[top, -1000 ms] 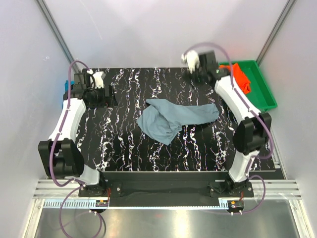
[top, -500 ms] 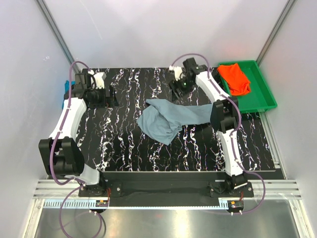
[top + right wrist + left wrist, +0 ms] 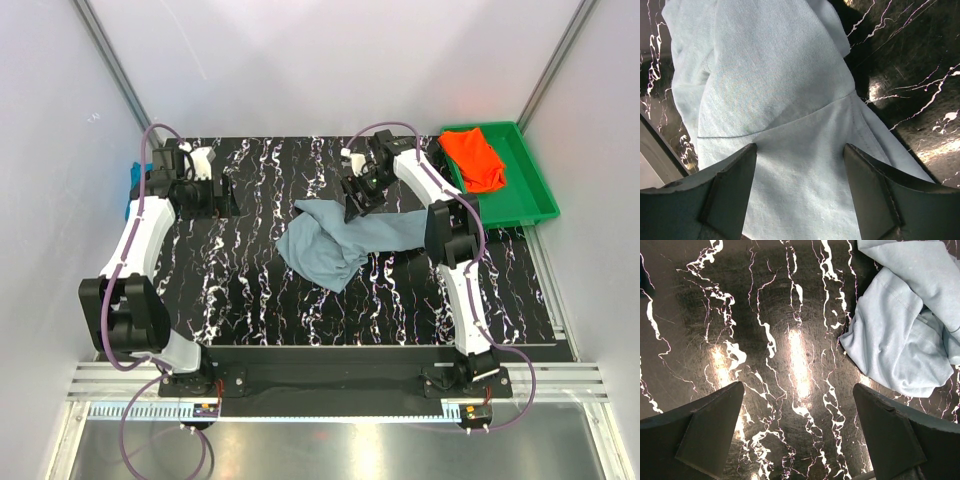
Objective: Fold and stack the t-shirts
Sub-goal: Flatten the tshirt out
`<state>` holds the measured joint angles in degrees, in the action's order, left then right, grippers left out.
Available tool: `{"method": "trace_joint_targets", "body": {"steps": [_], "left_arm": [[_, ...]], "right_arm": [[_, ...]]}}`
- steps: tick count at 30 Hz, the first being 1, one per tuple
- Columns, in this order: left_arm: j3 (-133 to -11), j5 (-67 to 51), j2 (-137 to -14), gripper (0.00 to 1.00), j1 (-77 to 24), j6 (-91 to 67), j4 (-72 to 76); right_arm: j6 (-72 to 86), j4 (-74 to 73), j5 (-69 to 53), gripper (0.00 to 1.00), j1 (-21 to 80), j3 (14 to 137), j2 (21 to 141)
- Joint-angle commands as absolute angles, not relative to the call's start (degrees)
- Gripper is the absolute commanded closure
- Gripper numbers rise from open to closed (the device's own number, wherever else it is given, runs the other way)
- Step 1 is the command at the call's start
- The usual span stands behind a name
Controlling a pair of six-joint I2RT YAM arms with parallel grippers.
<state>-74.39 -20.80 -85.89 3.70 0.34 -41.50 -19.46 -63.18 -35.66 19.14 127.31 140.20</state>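
- 1 bright teal shirt [image 3: 133,183] shows as a small patch beside the left edge of the glossy black, white-veined table [image 3: 250,280].
- The left gripper [image 3: 797,395] is spread wide above bare tabletop, pinching nothing.
- 1 grey-blue shirt [image 3: 345,240] lies crumpled mid-table, soft, creased and seamed.
- The right gripper [image 3: 800,150] is spread over its far edge.
- 1 orange-red shirt [image 3: 473,160] sits bunched in the green plastic tray [image 3: 535,195], far right.

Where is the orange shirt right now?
Seen from above, the orange shirt lies bunched inside the green tray at the far right corner, apart from the grey-blue shirt in the middle.
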Motion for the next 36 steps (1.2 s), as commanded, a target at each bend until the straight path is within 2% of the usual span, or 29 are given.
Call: {"method": "trace_joint_targets", "body": {"steps": [1, 2, 3, 4, 6, 7, 9, 10, 18, 23, 36], "left_arm": [[-75.67, -22.15, -86.13, 0.01, 3.43, 1.23, -41.48], [-75.67, -22.15, -86.13, 0.01, 3.43, 1.23, -41.48], [-75.59, -22.15, -86.05, 0.01, 3.43, 1.23, -41.48], [-75.32, -22.15, -86.04, 0.01, 3.43, 1.32, -41.48], [-74.97, -22.06, -85.87, 0.01, 3.43, 1.14, -41.31], [-74.71, -22.15, -85.7, 0.01, 3.43, 1.14, -41.22], [-74.62, -22.15, -85.61, 0.01, 3.43, 1.14, -41.22], [-74.53, -22.15, -85.43, 0.01, 3.43, 1.14, -41.05], [-75.06, -20.57, -84.55, 0.01, 3.52, 0.53, -39.99], [-77.78, -20.56, -86.31, 0.01, 3.52, 0.18, -39.11], [-80.6, -24.78, -89.91, 0.01, 3.43, -2.28, -37.27]], "right_arm": [[-19.77, -64.16, -37.62, 0.33, 19.77, 127.97, 139.3], [-19.78, -64.16, -37.62, 0.34, 19.78, 127.97, 139.31], [-19.69, -64.07, -37.44, 0.39, 19.86, 128.06, 139.39], [-19.6, -63.9, -37.35, 0.51, 19.95, 128.23, 139.48], [-19.51, -63.72, -37.09, 0.68, 20.04, 128.23, 139.57], [-19.42, -63.63, -36.74, 0.86, 20.13, 128.49, 139.57], [-19.25, -63.37, -36.21, 0.97, 20.21, 128.85, 139.66], [-19.25, -63.37, -35.78, 1.0, 20.3, 129.37, 139.57], [-19.86, -63.28, -32.7, 1.0, 22.58, 134.73, 133.6], [-21.27, -68.99, -33.05, 1.0, 27.06, 135.98, 126.75], [-25.84, -72.16, -27.42, 1.0, 35.24, 103.57, 99.15]]}}
